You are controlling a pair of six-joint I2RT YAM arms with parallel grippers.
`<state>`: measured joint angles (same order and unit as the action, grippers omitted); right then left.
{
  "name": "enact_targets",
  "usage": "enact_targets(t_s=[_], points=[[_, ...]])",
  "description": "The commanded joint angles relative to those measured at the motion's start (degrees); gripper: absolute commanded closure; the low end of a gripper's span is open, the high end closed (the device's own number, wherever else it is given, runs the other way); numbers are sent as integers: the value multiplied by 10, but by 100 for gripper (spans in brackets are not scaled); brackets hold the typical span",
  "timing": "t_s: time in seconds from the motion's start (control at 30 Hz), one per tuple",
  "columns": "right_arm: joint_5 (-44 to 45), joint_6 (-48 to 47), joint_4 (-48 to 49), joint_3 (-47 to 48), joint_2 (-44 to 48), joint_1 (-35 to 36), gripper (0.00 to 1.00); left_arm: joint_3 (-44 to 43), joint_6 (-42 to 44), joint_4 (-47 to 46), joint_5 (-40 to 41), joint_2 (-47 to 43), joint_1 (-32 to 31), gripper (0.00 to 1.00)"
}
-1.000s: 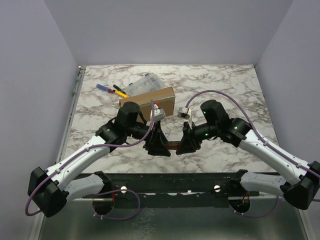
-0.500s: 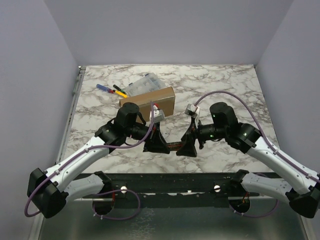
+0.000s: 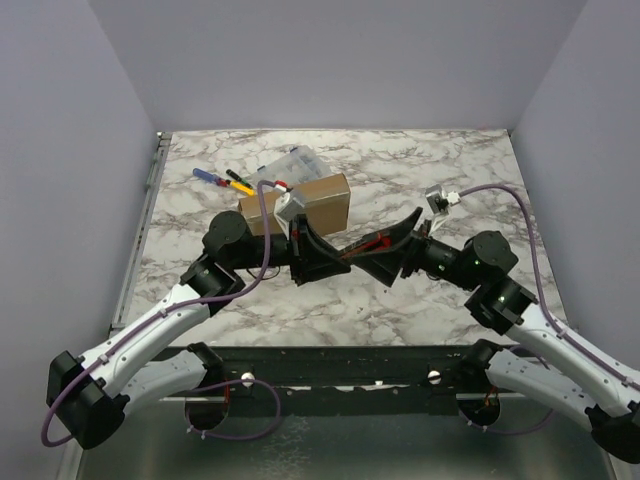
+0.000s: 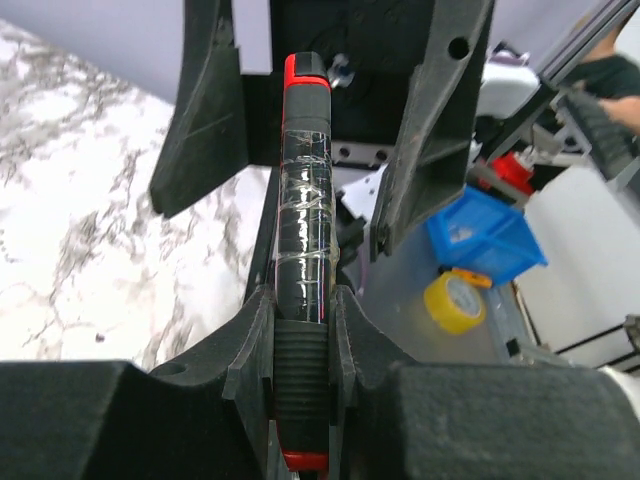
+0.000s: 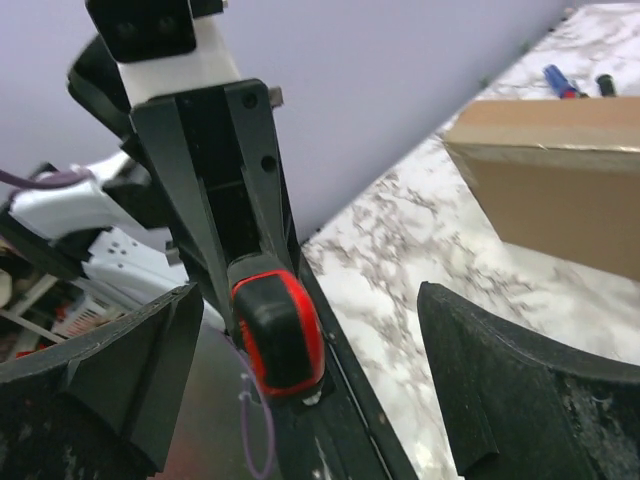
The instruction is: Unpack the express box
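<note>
the express box (image 3: 325,197) sits far-middle on the table, long axis left-right, right end angled slightly farther — left gripper (image 3: 322,262) clenched on a black-and-red cutter (image 4: 303,230); right gripper (image 3: 387,250) spread wide, holding nothing.

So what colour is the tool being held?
The tool is black with red ends; left wrist view.

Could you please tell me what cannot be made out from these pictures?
Top view: the express box hides its contents under its closed lid; the clear case behind it is too small to read.
Left wrist view: the black-and-red tool has its near end hidden inside the left gripper; its kind is unclear.
Right wrist view: the box is cut off by the right edge.
</note>
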<state>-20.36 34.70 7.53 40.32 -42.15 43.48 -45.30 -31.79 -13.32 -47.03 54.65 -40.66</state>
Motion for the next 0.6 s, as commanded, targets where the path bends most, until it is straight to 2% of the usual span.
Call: enact_targets(t_s=[0.0, 0.1, 0.23, 0.37, 0.57], points=[[-36, 87, 177, 1, -44, 0, 2, 21, -147, -207, 52, 9, -1, 100], [-19, 110, 230, -2, -59, 0, 7, 23, -172, -236, 51, 15, -3, 100], [-15, 132, 291, -11, -75, 0, 23, 31, -176, -246, 64, 8, -4, 100], [-12, 137, 324, -13, -91, 0, 29, 33, -176, -252, 77, 8, -5, 100], [-12, 135, 322, 2, -115, 0, 32, 26, -186, -273, 80, 30, -4, 100]])
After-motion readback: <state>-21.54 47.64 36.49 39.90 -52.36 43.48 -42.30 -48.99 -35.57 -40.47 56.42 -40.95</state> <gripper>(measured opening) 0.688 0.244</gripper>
